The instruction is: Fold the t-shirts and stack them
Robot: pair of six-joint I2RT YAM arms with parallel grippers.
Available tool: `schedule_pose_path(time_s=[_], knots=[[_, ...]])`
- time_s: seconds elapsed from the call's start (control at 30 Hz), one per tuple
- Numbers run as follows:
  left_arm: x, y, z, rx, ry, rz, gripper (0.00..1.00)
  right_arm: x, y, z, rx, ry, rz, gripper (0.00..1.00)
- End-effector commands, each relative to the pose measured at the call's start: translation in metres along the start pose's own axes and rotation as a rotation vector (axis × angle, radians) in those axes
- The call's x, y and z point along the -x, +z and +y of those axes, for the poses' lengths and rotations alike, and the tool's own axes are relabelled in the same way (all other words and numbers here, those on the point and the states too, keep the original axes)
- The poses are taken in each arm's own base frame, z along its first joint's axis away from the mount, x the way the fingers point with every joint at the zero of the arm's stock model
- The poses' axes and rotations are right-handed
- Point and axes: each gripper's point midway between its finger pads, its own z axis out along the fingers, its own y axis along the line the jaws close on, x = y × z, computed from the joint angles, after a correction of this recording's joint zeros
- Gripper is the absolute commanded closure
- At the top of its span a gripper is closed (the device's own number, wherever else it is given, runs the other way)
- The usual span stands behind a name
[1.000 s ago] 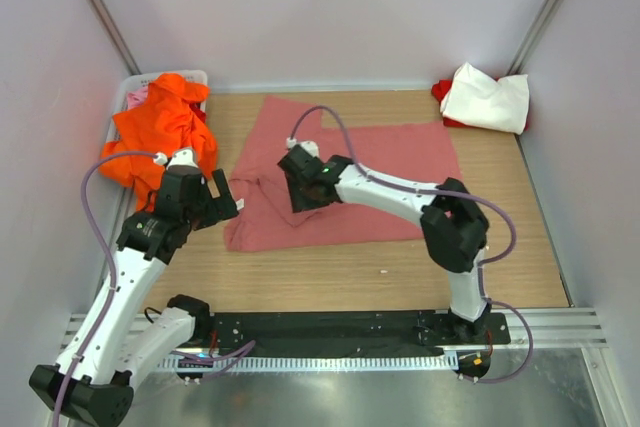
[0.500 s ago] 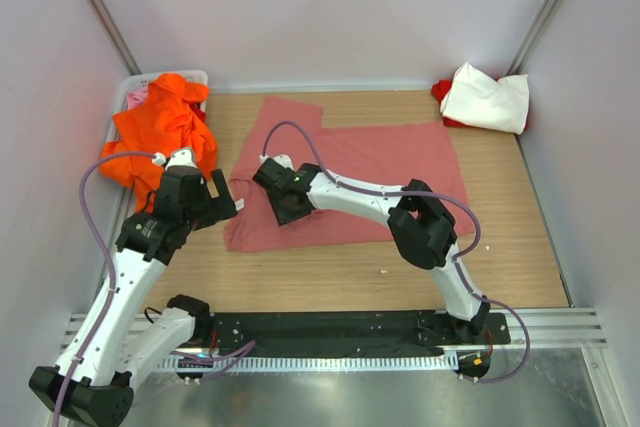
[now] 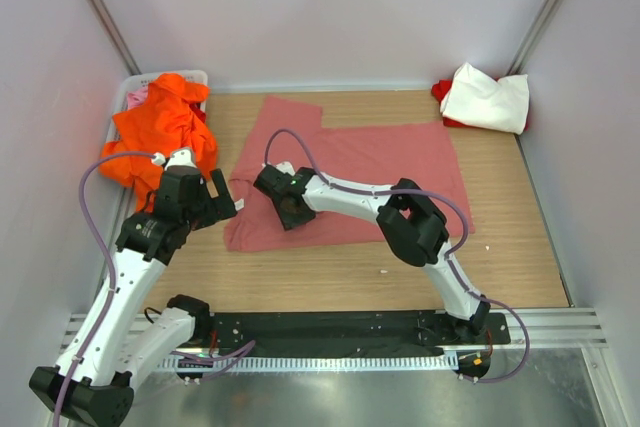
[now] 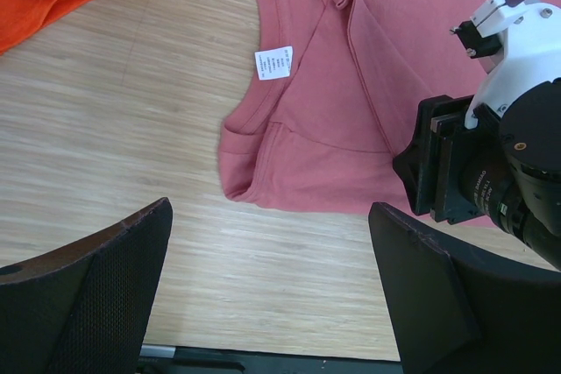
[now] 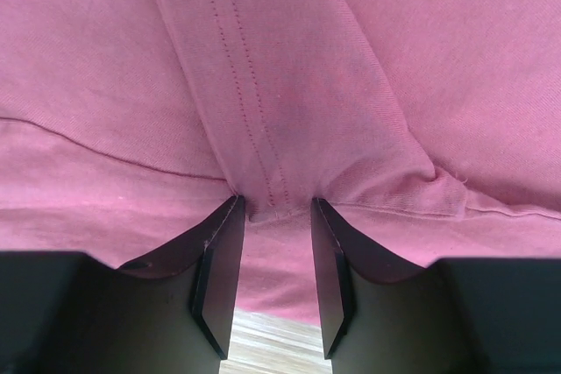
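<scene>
Two black fingers (image 5: 219,260) of the right claw (image 5: 276,208) are parted over a stitched fold of the salmon-pink t-shirt (image 3: 390,157), which is lying spread across the middle of the worktop (image 3: 510,247). The right arm is stretching low toward ten o'clock, over the shirt's lower left part. The left claw (image 4: 272,225) is hovering at the shirt's nine o'clock, near the collar (image 4: 273,63), spread wide and gripping nothing.

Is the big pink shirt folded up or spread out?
Mostly spread out: the salmon-pink shirt lies flat across the table, one ridge of cloth beneath the parted jaws of the right gripper.
</scene>
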Motion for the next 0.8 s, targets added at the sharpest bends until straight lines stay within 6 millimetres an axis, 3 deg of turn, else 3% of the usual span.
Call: schedule_pose_path(time_s=[0.0, 0.13, 0.23, 0.43, 0.77], knots=[[0.009, -0.001, 0.001, 0.002, 0.002, -0.042, 0.06, 0.012, -0.008, 0.006, 0.005, -0.011, -0.037, 0.57], [0.009, 0.0, 0.002, 0.004, 0.001, -0.041, 0.06, 0.01, -0.007, 0.006, 0.003, -0.014, -0.032, 0.61], [0.009, -0.001, 0.002, 0.006, 0.001, -0.044, 0.06, 0.01, -0.009, 0.004, -0.012, -0.02, -0.034, 0.8], [0.009, 0.0, 0.002, 0.007, 0.0, -0.043, 0.06, 0.02, -0.019, 0.0, -0.028, -0.025, -0.063, 0.97], [0.01, 0.0, 0.003, 0.012, -0.003, -0.045, 0.06, 0.05, -0.035, 0.0, -0.019, -0.045, -0.102, 0.98]])
